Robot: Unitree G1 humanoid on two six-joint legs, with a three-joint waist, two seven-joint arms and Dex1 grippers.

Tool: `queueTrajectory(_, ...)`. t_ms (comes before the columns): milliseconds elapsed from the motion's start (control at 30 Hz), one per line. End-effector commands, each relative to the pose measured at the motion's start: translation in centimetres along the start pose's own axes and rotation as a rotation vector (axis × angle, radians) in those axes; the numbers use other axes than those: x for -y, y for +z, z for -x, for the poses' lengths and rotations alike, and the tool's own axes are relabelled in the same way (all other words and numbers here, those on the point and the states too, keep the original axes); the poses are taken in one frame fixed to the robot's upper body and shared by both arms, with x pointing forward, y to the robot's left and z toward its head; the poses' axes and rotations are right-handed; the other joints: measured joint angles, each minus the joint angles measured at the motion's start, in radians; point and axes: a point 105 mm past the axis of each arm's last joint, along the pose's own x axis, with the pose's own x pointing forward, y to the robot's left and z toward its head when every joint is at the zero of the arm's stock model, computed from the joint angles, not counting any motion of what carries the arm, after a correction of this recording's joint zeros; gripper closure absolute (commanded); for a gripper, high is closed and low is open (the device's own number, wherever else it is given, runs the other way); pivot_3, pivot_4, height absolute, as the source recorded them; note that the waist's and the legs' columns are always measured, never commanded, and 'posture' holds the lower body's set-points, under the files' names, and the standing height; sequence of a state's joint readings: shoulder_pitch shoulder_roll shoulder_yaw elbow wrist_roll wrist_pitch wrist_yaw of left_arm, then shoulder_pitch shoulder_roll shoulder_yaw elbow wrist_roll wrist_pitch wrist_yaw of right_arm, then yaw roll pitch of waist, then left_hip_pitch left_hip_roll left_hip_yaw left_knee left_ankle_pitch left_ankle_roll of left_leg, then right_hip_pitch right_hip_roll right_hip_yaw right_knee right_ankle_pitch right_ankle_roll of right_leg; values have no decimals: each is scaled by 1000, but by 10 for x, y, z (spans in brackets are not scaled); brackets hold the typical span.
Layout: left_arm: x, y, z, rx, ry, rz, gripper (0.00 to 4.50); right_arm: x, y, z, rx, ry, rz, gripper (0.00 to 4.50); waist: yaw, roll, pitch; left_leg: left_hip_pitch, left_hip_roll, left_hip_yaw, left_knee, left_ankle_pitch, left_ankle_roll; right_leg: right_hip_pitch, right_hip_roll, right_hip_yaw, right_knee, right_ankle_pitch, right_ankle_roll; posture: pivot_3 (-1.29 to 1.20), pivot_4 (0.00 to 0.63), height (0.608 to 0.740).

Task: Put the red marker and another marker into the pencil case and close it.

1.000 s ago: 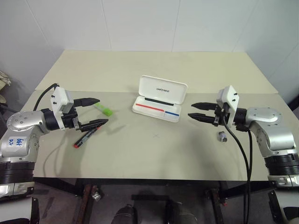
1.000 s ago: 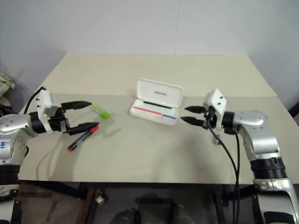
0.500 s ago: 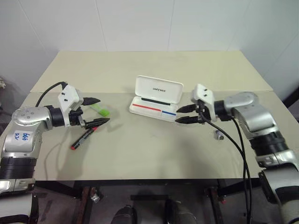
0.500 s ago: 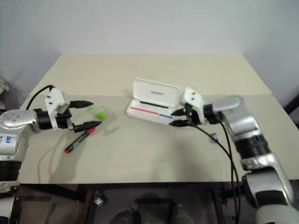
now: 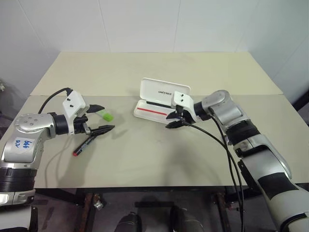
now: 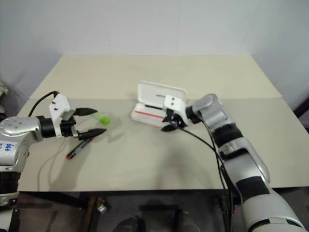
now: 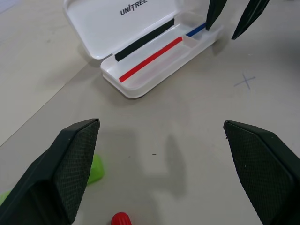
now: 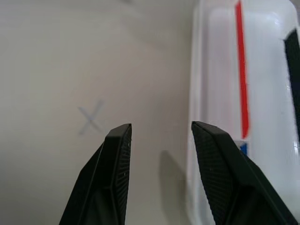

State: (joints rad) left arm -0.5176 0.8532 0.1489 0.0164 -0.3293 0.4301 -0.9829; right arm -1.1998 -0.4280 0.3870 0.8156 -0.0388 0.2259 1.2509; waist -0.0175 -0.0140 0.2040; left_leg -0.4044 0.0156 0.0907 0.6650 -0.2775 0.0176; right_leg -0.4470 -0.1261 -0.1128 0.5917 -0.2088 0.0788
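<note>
Case status: the pencil case sits mid-table, lid up, tray empty. Neither marker is in yet.

Your left gripper has its jaws wide apart and holds nothing. It hovers just above the table with the red marker lying just under and in front of its lower finger, and the green highlighter just beyond its upper finger.

Your right gripper is at the case's near right corner, jaws partly apart, nothing between them. One finger hangs over the tray edge, the other over bare table; contact with the case I can't tell.

Advice for the pick:
- Align the left jaws across the red marker's barrel, not along it.
- Come down on the middle of the barrel so it doesn't tilt.
- Keep clear of the highlighter on descent.
- Use the right gripper to steady the case only; don't nudge it.
</note>
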Motion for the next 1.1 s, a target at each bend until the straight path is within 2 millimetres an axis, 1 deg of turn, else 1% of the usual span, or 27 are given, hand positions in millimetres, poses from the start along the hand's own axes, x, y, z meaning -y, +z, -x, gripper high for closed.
queueTrajectory(33, 0, 14, 10, 31, 24, -35, 0, 12, 6, 5, -23, -44, 50, 2368, -6, 0, 0, 0, 0, 0, 0, 0, 0, 0, 0, 0, 0, 0, 0, 0, 150, 740)
queueTrajectory(267, 2, 13, 14, 33, 40, -23, 0, 15, -4, 4, -90, -41, 65, 2368, -14, 0, 0, 1, 0, 1, 0, 0, -1, 0, 0, 1, 0, 0, 0, 0, 150, 740)
queueTrajectory(567, 4, 17, 16, 48, 52, -26, 0, 14, -9, -11, -135, -39, 68, 2368, -16, 0, 0, 1, 1, 2, 0, 0, -2, -1, 1, 3, 2, 0, 0, 0, 150, 740)
queueTrajectory(733, 4, 18, 19, 52, 63, -27, 0, 13, -13, -18, -187, -43, 107, 2368, -19, 0, 0, 1, 1, 2, 0, 0, -2, -1, 0, 4, 1, 0, 0, 0, 150, 740)
queueTrajectory(833, 4, 20, 20, 57, 71, -31, 0, 15, -16, -21, -223, -65, 141, 2992, -19, 0, 0, 2, 1, 2, 0, 0, -2, -1, 0, 4, 2, 0, 0, 0, 150, 740)
queueTrajectory(900, 5, 21, 21, 58, 75, -33, 0, 16, -16, -21, -230, -73, 150, 3622, -20, 0, 0, 3, 1, 1, 0, 0, -2, -1, 0, 5, 3, 0, 0, 0, 150, 740)
queueTrajectory(967, 5, 21, 22, 57, 79, -34, 0, 17, -16, -21, -230, -74, 153, 4343, -20, 0, 0, 4, 1, 1, 0, 0, -2, -1, 0, 6, 4, 0, 0, 0, 150, 740)
queueTrajectory(1000, 5, 21, 23, 57, 80, -34, 0, 17, -16, -21, -233, -73, 156, 4483, -20, 0, 0, 4, 1, 1, 0, 0, -3, -1, 0, 6, 4, 0, 0, 0, 150, 740)
queueTrajectory(1100, 6, 21, 24, 55, 85, -34, 0, 16, -16, -22, -237, -70, 162, 4483, -20, 0, 0, 4, 1, 1, 0, 0, -3, -1, 0, 6, 4, 0, 0, 0, 150, 740)
